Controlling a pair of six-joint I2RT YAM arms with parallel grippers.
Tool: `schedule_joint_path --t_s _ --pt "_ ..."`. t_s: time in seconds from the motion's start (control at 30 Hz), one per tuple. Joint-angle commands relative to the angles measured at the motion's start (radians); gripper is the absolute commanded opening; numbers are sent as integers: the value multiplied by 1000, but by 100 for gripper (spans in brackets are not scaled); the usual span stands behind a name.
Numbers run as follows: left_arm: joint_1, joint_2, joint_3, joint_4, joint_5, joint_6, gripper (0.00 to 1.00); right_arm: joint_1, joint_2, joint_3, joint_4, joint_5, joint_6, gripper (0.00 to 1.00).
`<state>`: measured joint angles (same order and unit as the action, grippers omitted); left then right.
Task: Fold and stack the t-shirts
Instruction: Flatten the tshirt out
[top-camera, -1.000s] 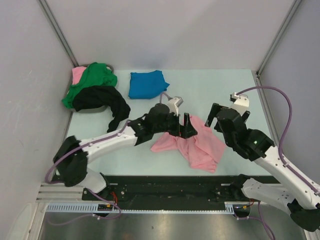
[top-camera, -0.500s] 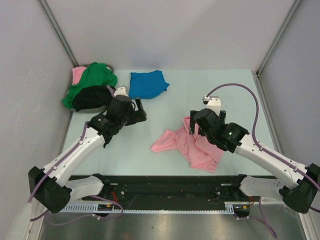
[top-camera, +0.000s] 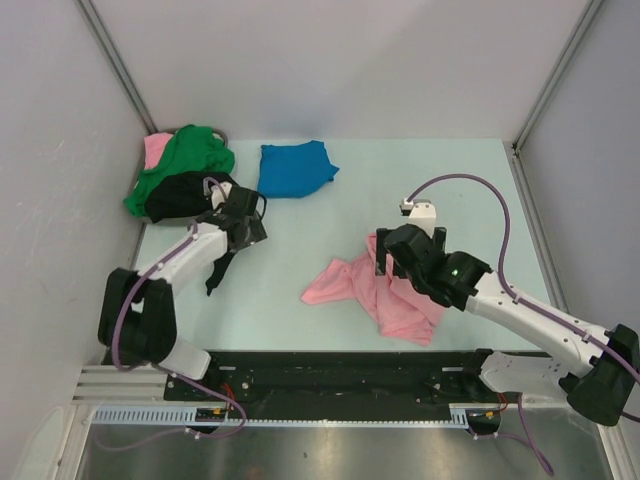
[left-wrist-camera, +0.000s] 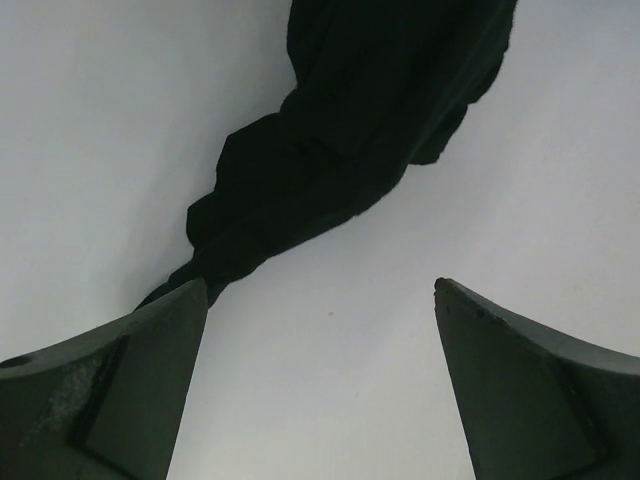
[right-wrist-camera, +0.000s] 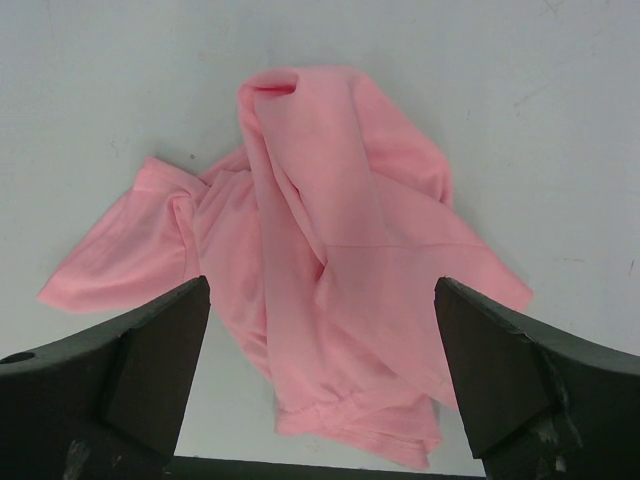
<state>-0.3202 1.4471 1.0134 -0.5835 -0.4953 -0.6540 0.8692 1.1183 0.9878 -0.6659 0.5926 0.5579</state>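
Pink t-shirt (top-camera: 410, 310) lies crumpled; right gripper (right-wrist-camera: 320, 290) hovers over it, jaws wide, likely to grasp. Left gripper (left-wrist-camera: 320, 290), well left, gapes above black t-shirt (left-wrist-camera: 340, 150).

Pale green table (top-camera: 440, 170), grey walls (top-camera: 340, 60)

A heap of shirts (top-camera: 185, 175) lies in the far left corner of the surface (top-camera: 470, 190). The back shirt (top-camera: 295, 167) lies just right of it. The middle shirt (top-camera: 410, 312) lies nearer, under the right pincer (top-camera: 385, 262). The left pincer (top-camera: 255, 225) is by the heap's near right edge.
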Motion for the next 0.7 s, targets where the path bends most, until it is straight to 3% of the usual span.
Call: schedule_joint_path --t_s 0.0,0.13,0.2,0.23,0.27,0.37,0.53,0.67 --pt "27 122 11 131 -25 7 100 5 -43 -15 23 12 10 100" --pt "53 188 11 218 -2 48 100 5 -63 -24 15 15 2 100" --pt "66 203 14 246 11 50 82 5 -71 -32 6 24 2 100" --pt "76 216 16 257 18 53 73 5 -77 -38 3 26 4 100" --pt "81 225 22 255 18 54 48 5 -83 -46 0 24 4 100" --pt "93 259 92 212 3 50 0 5 -97 -63 -1 27 7 100" --pt "92 219 157 180 -2 76 0 4 -106 -67 0 33 5 99" --pt "95 67 242 150 15 99 0 4 -124 -66 11 24 -7 100"
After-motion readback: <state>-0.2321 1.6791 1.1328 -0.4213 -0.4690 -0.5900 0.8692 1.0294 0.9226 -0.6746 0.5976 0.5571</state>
